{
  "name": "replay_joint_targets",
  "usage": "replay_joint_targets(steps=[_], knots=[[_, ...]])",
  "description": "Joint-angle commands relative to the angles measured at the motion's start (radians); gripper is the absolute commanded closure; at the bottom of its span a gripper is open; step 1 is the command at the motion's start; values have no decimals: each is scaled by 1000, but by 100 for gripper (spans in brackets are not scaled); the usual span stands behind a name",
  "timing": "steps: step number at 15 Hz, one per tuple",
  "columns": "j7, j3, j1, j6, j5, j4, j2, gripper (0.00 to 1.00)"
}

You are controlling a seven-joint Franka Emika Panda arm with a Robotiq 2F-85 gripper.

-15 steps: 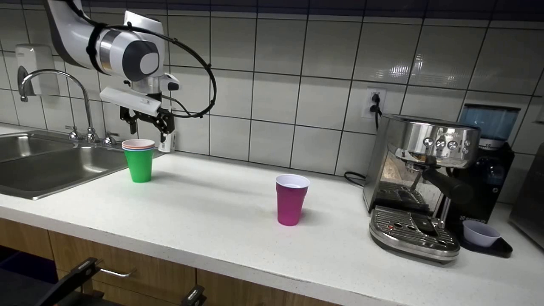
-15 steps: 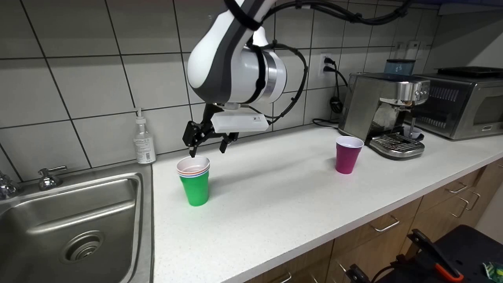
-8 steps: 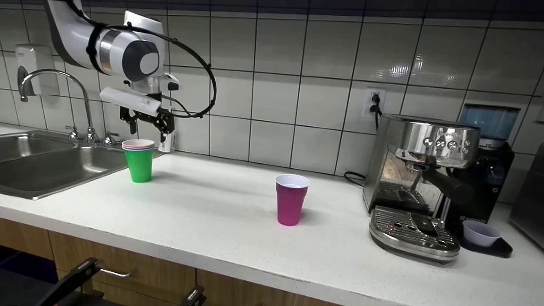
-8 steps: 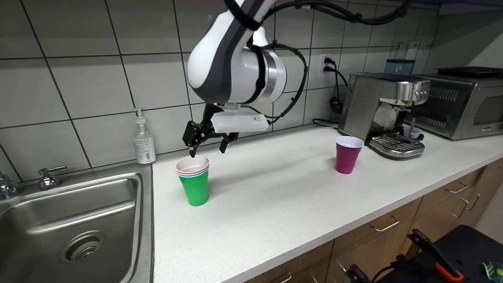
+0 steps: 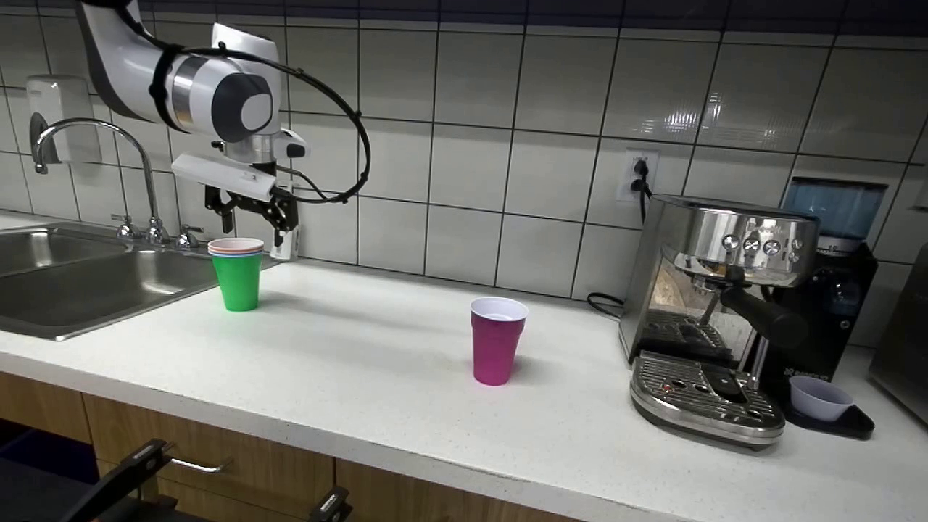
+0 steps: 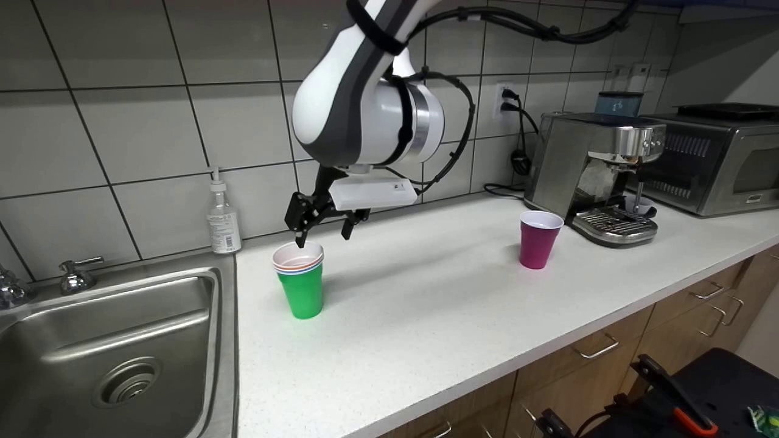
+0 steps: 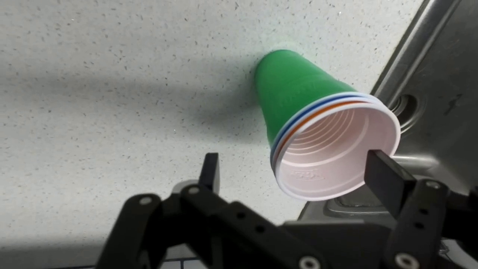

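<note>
Nested cups (image 6: pixel 300 292), upright on the pale counter (image 6: pixel 389 340) with their mouths up. The green one (image 7: pixel 295 84) is outermost; blue and orange bands (image 7: pixel 317 111) below the stacked white lips point to two more within. Position: in an exterior view the sink (image 6: pixel 227 328) lies at 8 o'clock of the stack, a soap bottle (image 6: pixel 224 225) at 10 o'clock, and a purple cup (image 6: pixel 539 246) well apart between 2 and 3 o'clock. Gripper (image 6: pixel 324 239): spread wide and holding nothing, it hangs just above the stack. In the wrist view one of its fingers (image 7: pixel 384 179) overlaps the mouth between 3 and 4 o'clock, while its partner stands outside, near 9 o'clock, over the counter; whether the first touches the lip cannot be told. Handling (a judgement from appearance, the walls looking like thin plastic): light, smooth enough to slide, and soft in the side wall, where a hard squeeze would likely dent it; nesting should lend some stiffness, most of all near the lips. Best hold: across the green wall just beneath the lips, at 9 and 3 o'clock of the mouth in that same view, with moderate pressure. A pinch on the topmost lip alone could draw out the inner cup (image 7: pixel 321 157) and leave the others standing.
</note>
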Motion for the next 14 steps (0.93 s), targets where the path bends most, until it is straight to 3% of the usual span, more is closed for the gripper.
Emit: replay_joint_targets(steps=[1, 14], knots=[[39, -36, 25, -16, -68, 26, 14, 0], [67, -81, 71, -30, -158, 114, 90, 0]])
